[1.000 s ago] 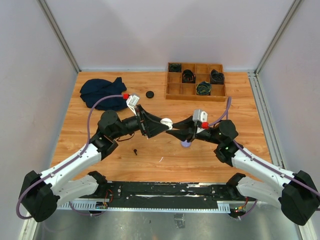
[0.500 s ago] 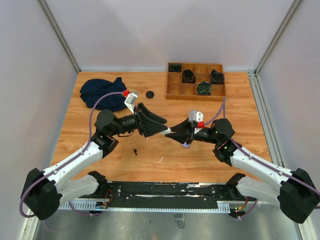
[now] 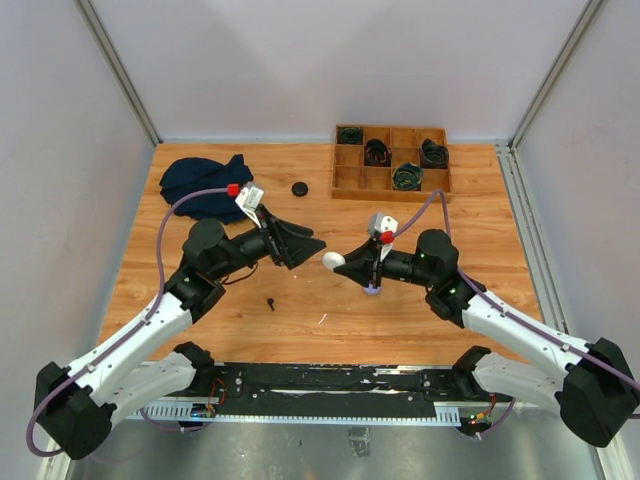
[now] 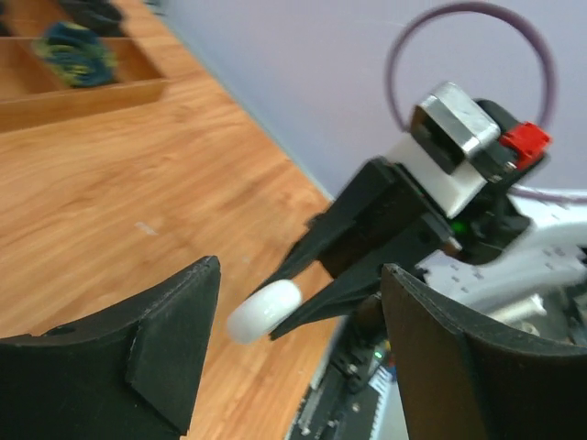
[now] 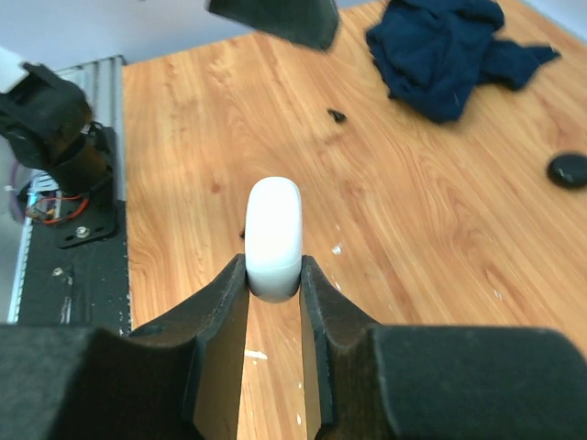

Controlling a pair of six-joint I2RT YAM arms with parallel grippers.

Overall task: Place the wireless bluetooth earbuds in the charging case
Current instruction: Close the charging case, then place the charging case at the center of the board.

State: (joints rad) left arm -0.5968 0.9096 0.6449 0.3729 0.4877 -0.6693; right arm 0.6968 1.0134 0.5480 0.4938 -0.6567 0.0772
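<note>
Charging case (image 5: 273,236) between fingers of right hand (image 5: 273,271)

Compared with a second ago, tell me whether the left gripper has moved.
Yes. The left gripper has drawn back leftward, away from the wooden tray.

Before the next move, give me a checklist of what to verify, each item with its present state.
1. Right tool shut on the white case: ok.
2. Left tool open and apart from the case: ok.
3. Case lid open to take a bud: cannot tell, only its smooth edge shows.
4. A bud in the left tool: not ok, it holds nothing.
5. Black earbud in view to pick: ok, lying alone on the table.
</note>
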